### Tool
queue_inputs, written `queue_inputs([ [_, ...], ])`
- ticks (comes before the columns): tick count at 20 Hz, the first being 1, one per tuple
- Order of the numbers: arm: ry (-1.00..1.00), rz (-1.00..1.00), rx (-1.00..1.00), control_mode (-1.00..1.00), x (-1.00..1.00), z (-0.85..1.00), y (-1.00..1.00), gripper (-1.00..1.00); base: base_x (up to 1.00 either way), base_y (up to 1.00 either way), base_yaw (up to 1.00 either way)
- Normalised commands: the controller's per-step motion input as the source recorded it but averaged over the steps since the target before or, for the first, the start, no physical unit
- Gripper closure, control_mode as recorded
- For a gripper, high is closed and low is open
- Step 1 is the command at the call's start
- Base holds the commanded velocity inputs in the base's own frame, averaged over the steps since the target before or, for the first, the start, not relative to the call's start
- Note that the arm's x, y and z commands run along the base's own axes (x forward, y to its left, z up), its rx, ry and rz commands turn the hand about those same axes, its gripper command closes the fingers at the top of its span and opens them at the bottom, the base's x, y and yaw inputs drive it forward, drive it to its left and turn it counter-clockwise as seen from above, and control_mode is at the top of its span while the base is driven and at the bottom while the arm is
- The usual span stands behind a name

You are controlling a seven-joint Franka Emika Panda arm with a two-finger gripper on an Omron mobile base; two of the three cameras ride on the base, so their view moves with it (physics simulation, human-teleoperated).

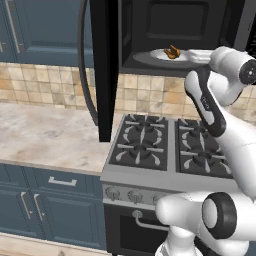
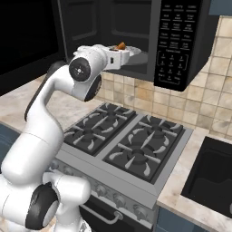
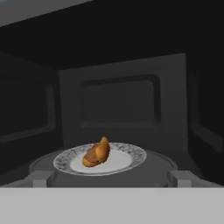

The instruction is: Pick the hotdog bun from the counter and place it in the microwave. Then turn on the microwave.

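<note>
The microwave (image 1: 165,20) hangs above the stove with its door (image 1: 106,65) swung wide open. Inside it, the golden-brown hotdog bun (image 3: 97,153) lies on a round white plate (image 3: 127,159) with a speckled rim, on the turntable. The same bun (image 1: 172,52) shows in the cavity in the left base view, and the bun (image 2: 121,45) peeks over the hand in the right base view. My gripper (image 3: 111,179) is at the cavity mouth, just short of the plate, open with nothing between its fingers (image 3: 41,178). The gripper (image 1: 200,56) points into the opening.
The microwave's keypad (image 2: 174,41) is at the right of the cavity. A black gas stove (image 1: 165,145) lies directly below. The marbled counter (image 1: 45,135) stretches left of it, and a dark sink (image 2: 213,176) sits at the right.
</note>
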Motion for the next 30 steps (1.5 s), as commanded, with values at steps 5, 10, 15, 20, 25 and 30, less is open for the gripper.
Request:
queue_inputs([
  [5, -0.08, -0.06, 0.0, -1.0, -0.76, 0.18, 0.02, -1.0, 0.0, 0.0, 0.0],
  [10, -0.08, -0.08, 0.0, -1.0, -0.87, 0.14, 0.17, -1.0, 0.0, 0.0, 0.0],
  [15, -0.07, -0.04, 0.0, -1.0, -0.83, 0.1, 0.32, -1.0, 0.0, 0.0, 0.0],
  [20, -0.06, 0.0, 0.0, -1.0, -0.82, 0.09, 0.33, -1.0, 0.0, 0.0, 0.0],
  [25, -0.03, 0.0, 0.0, -1.0, -0.79, 0.09, 0.37, -1.0, 0.0, 0.0, 0.0],
  [30, 0.0, 0.0, 0.0, -1.0, -0.66, 0.02, 0.51, -1.0, 0.0, 0.0, 0.0],
])
